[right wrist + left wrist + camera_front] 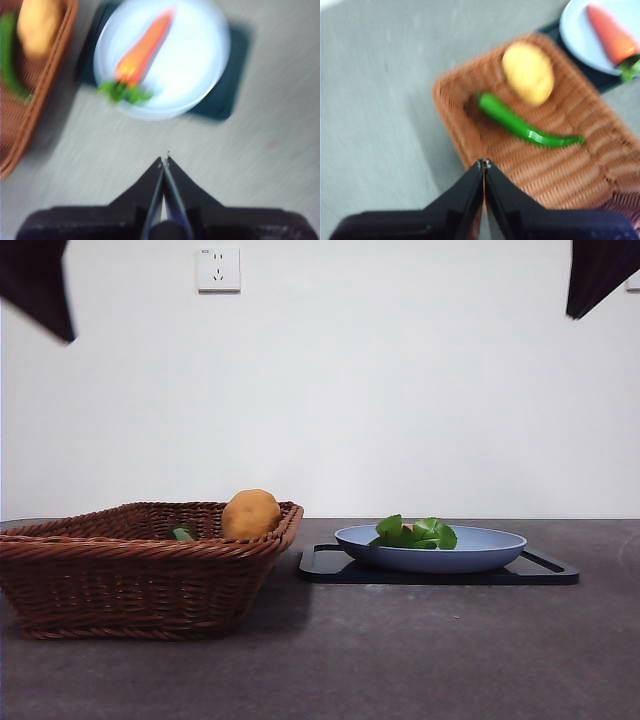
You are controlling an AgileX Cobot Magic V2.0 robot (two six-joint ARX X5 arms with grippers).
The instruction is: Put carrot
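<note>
The carrot, orange with green leaves, lies in the pale blue plate; in the front view only its leaves show above the plate's rim, and part of it shows in the left wrist view. My left gripper is shut and empty, above the near edge of the wicker basket. My right gripper is shut and empty, above bare table short of the plate. Both arms show only as dark tips at the front view's top corners.
The plate stands on a black tray right of the wicker basket. The basket holds a yellow-orange potato and a green chilli pepper. A wall socket is on the white wall behind.
</note>
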